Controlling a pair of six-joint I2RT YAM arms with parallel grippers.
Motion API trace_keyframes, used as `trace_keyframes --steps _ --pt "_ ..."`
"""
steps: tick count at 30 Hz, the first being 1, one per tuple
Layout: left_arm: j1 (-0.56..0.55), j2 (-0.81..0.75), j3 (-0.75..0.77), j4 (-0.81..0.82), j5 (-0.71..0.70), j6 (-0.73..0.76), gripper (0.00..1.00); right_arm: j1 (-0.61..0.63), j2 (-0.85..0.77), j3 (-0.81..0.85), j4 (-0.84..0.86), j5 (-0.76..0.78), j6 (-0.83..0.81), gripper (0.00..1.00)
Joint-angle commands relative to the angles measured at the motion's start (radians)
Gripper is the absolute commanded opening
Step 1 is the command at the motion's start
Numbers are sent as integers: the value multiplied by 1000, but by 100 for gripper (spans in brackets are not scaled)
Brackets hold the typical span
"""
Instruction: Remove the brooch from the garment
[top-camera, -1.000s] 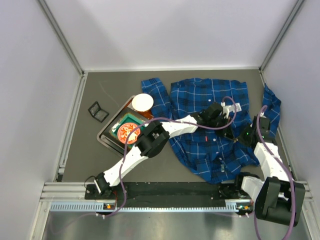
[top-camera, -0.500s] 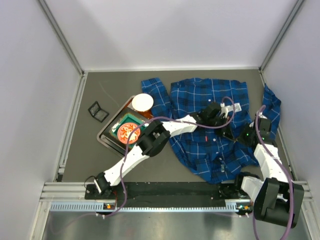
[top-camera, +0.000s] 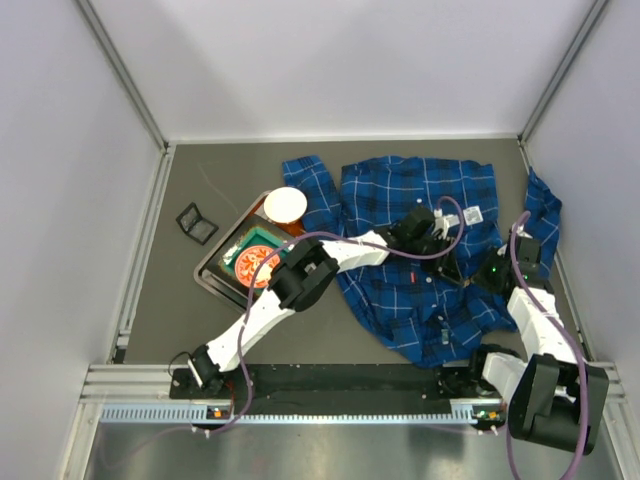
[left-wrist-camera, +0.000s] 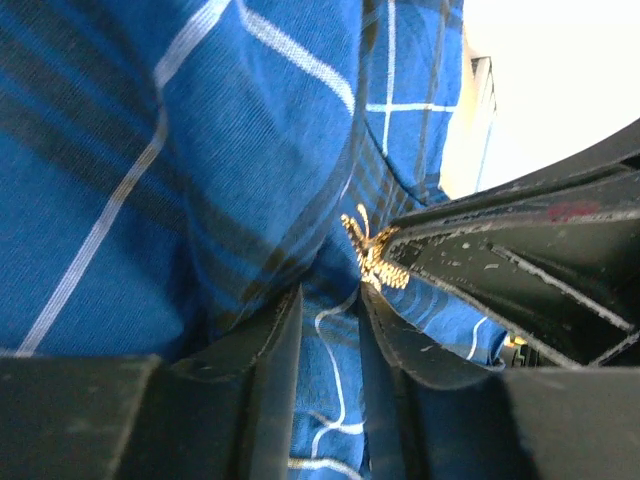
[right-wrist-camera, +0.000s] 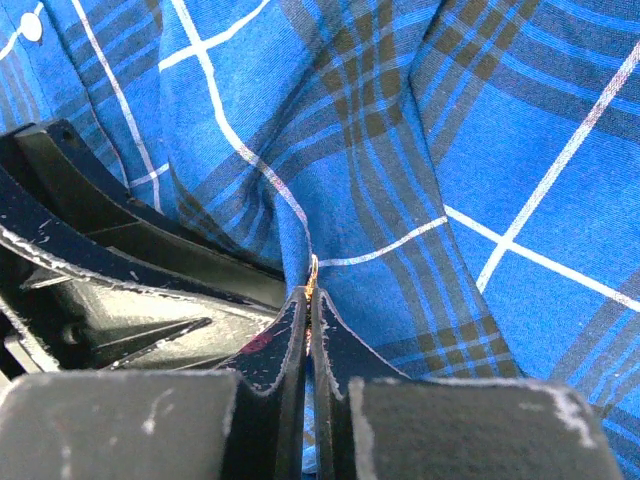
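Grey bench (top-camera: 170, 300) inside pale walls, and the garment (top-camera: 400, 185) lay spread toward the far right corner, one sleeve running up against the right edge; from overhead the brooch could not be made out at all, buried under the two wrists meeting over the shirt's middle; up close, there it was, the brooch (left-wrist-camera: 372, 258), a spiky gold shape on a raised fold of plaid, half covered by the right gripper (right-wrist-camera: 311, 293); that gripper's fingers were pressed together on it, only a gold sliver showing at their tips; the left gripper (left-wrist-camera: 328, 298) sat just beside, fingers slightly apart, holding no cloth; the pin's back was hidden in the fold.

Left of centre lay a tray (top-camera: 212, 270) holding a white bowl (top-camera: 285, 204) and a red-and-green item (top-camera: 255, 262); a small black square frame (top-camera: 196, 223) sat nearer the left edge; the left arm crossed over the tray's near corner.

Since a second before, the left wrist had eased slightly toward the left edge, baring more of the white label (top-camera: 473, 213); the shirt's outline held.
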Motion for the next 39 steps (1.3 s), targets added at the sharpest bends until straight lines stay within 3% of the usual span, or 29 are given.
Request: trace_keyframes --steps 1,6,13,18,29,39 --pt "28 -113 -66 87 1 10 36 4 5 36 29 -9 15 0" --pt "32 -102 -93 231 65 -123 33 4 -6 36 29 -17 9 0" --pt "29 -55 -67 277 87 -204 24 4 -10 38 33 -31 -5 0" --pt "22 0 -20 292 121 -324 9 4 -13 38 38 -29 -8 0" --pt "15 -30 -101 282 32 -465 11 4 -32 33 39 -26 -11 0" --pt "6 11 -40 167 -14 -381 6 4 -27 32 49 -40 -13 0"
